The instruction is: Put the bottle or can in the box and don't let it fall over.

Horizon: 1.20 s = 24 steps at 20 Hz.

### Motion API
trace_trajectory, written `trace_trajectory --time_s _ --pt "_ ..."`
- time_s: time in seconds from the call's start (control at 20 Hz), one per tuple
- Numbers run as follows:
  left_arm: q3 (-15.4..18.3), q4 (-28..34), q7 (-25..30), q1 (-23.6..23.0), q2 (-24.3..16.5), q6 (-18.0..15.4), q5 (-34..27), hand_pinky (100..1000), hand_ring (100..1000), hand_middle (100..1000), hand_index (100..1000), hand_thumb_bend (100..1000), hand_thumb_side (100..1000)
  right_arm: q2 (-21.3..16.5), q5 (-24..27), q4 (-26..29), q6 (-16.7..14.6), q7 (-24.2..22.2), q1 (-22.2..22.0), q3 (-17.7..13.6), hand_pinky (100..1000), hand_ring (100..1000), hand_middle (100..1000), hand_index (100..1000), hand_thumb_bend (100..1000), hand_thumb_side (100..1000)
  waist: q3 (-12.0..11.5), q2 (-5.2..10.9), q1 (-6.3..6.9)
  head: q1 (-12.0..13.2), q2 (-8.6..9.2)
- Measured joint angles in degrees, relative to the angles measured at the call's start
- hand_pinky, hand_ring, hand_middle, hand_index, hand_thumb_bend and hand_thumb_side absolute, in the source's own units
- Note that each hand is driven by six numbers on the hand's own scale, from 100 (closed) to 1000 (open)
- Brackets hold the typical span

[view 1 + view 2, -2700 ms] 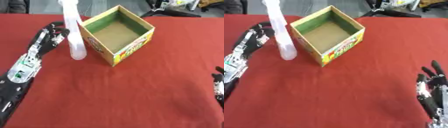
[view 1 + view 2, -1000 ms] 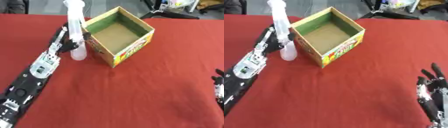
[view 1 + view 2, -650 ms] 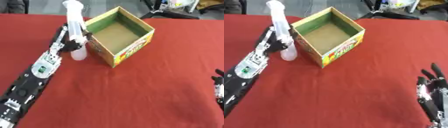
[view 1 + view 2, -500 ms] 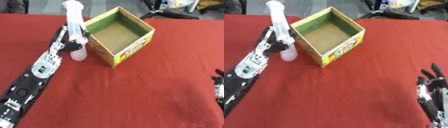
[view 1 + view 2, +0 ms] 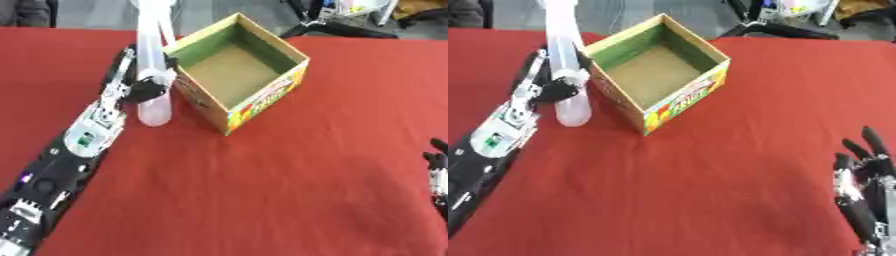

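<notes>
A tall clear plastic bottle stands upright on the red table, just left of an open cardboard box with a green inside. My left hand reaches in from the lower left and its fingers and thumb are curled round the bottle's lower half. The bottle's base rests on the cloth close to the box's left wall. My right hand lies open at the lower right edge, fingers up, far from the box.
The red tablecloth runs across the whole near area. Dark equipment and cables lie beyond the table's far edge, behind the box.
My left hand has reached up from the left side to the bottle and curled round it. Bottle and box stand where they were. The right hand has not moved.
</notes>
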State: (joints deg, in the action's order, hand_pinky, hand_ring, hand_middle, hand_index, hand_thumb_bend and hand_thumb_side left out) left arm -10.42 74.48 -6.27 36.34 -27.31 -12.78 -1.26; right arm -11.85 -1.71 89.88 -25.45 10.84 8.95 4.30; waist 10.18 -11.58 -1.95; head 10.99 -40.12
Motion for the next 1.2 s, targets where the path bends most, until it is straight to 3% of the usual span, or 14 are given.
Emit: trace_trajectory --time_s 0.3,0.6,0.9,1.2 --pt "0.0 5.8 0.8 1.8 -1.7 1.6 -2.5 107 268 170 319 100 207 0.0 0.0 0.0 0.0 0.0 -0.1 0.0 805 890 1000 955 100 470 0.0 0.0 -0.16 0.0 -0.01" --pt "-0.2 7.4 1.8 9.6 -4.0 3.8 -4.4 114 273 175 323 100 199 0.0 0.3 -0.2 0.1 -0.7 -0.2 0.8 806 891 1000 955 100 470 1.3 0.04 -0.54 0.0 0.06" --pt "-1.1 -1.9 1.4 17.3 -2.3 4.2 -3.4 125 275 177 324 100 202 0.6 1.4 -0.1 0.3 -2.5 0.2 2.6 807 893 1000 956 100 470 4.0 -0.77 -1.85 0.6 1.62" --pt "-2.1 -13.4 -0.5 21.9 2.4 1.2 0.0 142 287 181 323 100 209 1.1 2.4 -0.1 0.5 -4.1 0.8 4.0 808 893 1000 956 100 470 5.9 -1.68 -2.08 1.3 2.93"
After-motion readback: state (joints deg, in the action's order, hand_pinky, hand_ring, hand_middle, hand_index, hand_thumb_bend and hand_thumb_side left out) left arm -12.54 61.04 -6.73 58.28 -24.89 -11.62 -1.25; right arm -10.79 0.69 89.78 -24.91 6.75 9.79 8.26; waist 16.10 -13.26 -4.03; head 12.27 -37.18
